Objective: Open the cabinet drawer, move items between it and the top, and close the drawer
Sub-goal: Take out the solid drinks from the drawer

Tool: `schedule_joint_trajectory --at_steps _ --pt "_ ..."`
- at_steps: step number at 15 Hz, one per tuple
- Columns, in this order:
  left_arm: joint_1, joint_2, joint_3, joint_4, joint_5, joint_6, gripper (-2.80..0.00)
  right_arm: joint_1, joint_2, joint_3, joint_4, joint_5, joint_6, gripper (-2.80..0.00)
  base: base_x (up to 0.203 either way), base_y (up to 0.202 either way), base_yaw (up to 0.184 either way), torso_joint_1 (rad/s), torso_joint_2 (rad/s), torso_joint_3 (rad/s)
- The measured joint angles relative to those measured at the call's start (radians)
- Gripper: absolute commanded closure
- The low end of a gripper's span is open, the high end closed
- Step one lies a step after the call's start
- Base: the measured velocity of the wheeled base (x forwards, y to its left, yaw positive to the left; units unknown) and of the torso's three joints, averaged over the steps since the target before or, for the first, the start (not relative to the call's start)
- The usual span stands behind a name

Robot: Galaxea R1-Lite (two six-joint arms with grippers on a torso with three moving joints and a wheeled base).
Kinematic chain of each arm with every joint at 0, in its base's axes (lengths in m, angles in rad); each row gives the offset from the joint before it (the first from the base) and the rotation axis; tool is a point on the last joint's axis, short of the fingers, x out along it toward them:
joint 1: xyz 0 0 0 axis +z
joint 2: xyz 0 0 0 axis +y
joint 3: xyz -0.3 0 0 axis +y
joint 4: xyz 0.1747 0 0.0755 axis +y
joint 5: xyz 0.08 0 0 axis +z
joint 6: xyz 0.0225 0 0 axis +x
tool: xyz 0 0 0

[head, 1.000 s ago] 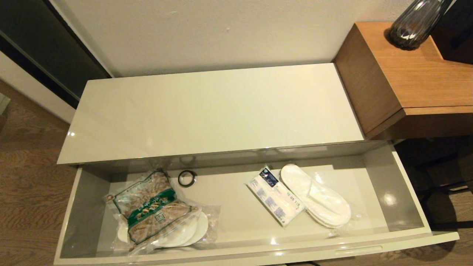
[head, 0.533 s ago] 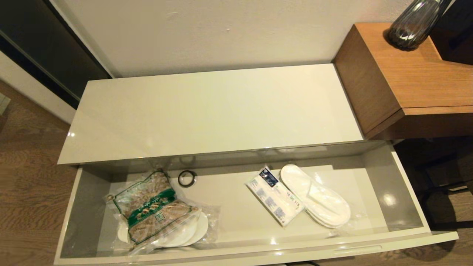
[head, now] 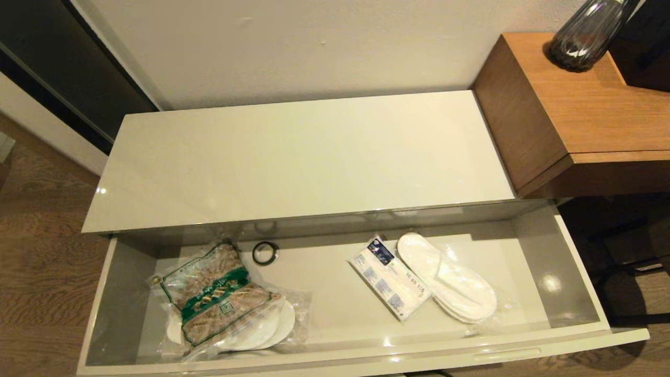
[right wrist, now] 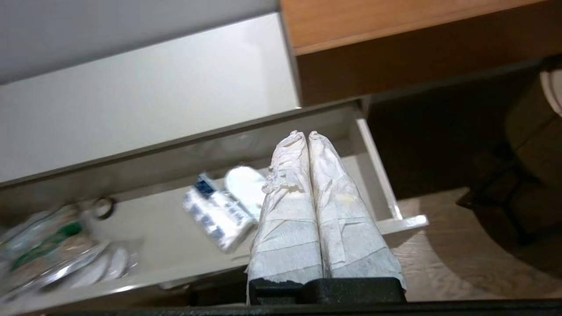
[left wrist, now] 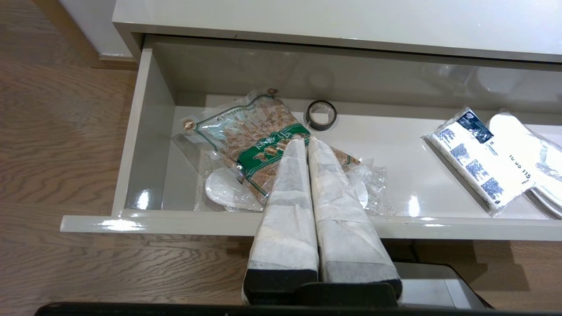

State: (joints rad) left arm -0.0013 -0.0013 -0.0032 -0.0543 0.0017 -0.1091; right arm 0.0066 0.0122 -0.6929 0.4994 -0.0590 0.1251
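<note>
- The cabinet drawer [head: 576, 267] stands pulled fully out below the top [head: 293, 162], which carries none of the items.
- Taking the small black ring [head: 265, 253] at the drawer's back wall as landmark: the crinkly bag with the green band [head: 217, 298] lies just left of it and toward the drawer front, resting over a pair of slippers [head: 272, 330]. The white packet with the blue label [head: 390, 277] lies well to the ring's right, touching a second pair of slippers [head: 450, 280].
- The left pincer [left wrist: 306, 139] is closed on nothing, held back in front of the drawer, pointing toward the bag. The right pincer [right wrist: 305, 134] is likewise closed and empty, far right of the ring, above the second slippers.
- Likely step: lifting the first item out. To do it well, spread the fingers before descending, pinch the bag's loose film away from the slippers beneath, and lift clear of the drawer's front wall.
- Against the earlier head views, nothing in the drawer has shifted; neither arm shows there.
</note>
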Motion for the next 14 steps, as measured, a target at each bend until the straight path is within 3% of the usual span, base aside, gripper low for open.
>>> schedule_joint_trajectory --at_steps 3,7,9,11,14 --pt "0.000 0.000 0.000 0.000 0.000 0.000 0.00 0.000 -0.008 0.217 -0.149 -0.096 -0.004 0.00 0.000 0.000 0.000 0.000 0.00 0.000" --pt "0.000 0.000 0.000 0.000 0.000 0.000 0.00 0.000 -0.010 0.551 -0.485 -0.058 -0.108 0.00 0.000 0.000 0.000 0.000 0.00 0.000" --pt "0.000 0.000 0.000 0.000 0.000 0.000 0.00 0.000 -0.010 0.656 -0.599 -0.037 -0.165 0.00 0.000 0.000 0.000 0.000 0.00 0.000" --pt "0.000 0.000 0.000 0.000 0.000 0.000 0.00 -0.001 -0.010 0.684 -0.580 0.023 -0.187 0.00 0.000 0.000 0.000 0.000 0.00 0.000" --pt "0.000 0.000 0.000 0.000 0.000 -0.001 0.00 -0.001 -0.010 0.682 -0.433 0.067 -0.186 0.00 0.000 0.000 0.000 0.000 0.00 0.000"
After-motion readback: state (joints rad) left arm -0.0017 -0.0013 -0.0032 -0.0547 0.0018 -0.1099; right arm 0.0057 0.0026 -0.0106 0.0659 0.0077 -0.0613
